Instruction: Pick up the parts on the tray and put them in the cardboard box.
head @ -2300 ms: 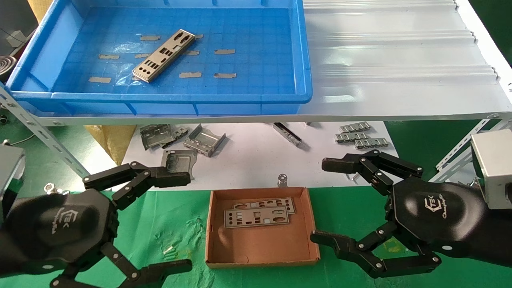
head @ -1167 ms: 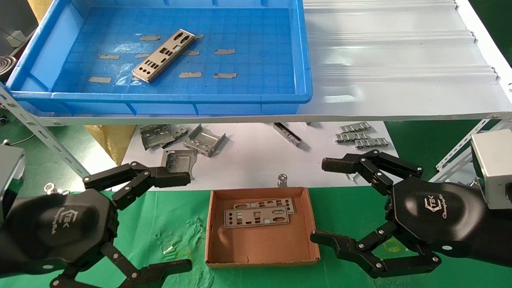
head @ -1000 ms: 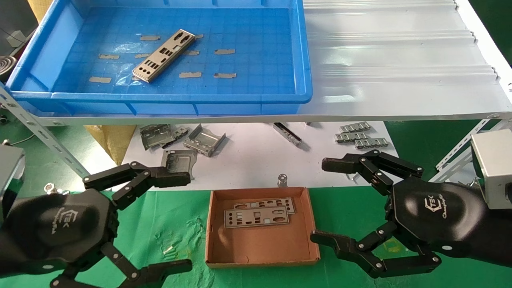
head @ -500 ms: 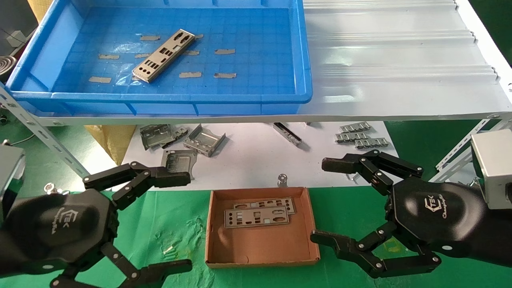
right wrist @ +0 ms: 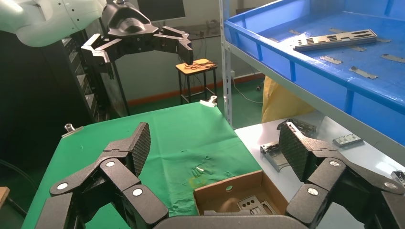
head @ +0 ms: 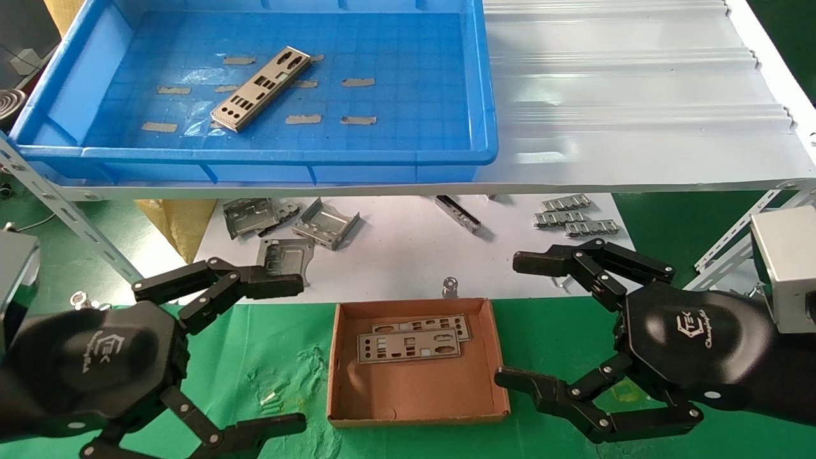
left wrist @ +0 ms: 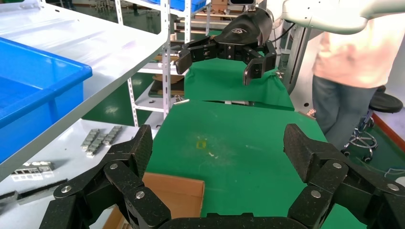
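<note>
Head view is showing two plates [head: 414,338] lying in the cardboard box [head: 417,408] while one plate [head: 261,88] is waiting in the far-left tray [head: 481,95] (both grippers, left [head: 290,352] and right [head: 510,322], hanging spread open and empty).

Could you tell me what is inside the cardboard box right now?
Two metal plates lie overlapping in the cardboard box, toward its far wall; the lower plate is partly covered. The remaining floor is bare.

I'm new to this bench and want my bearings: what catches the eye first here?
The big blue tray on the white shelf, with one silver plate lying slantwise inside. Below it, the cardboard box on the green cloth holds two overlapping plates. The left gripper and right gripper flank the box, jaws wide open.
</note>
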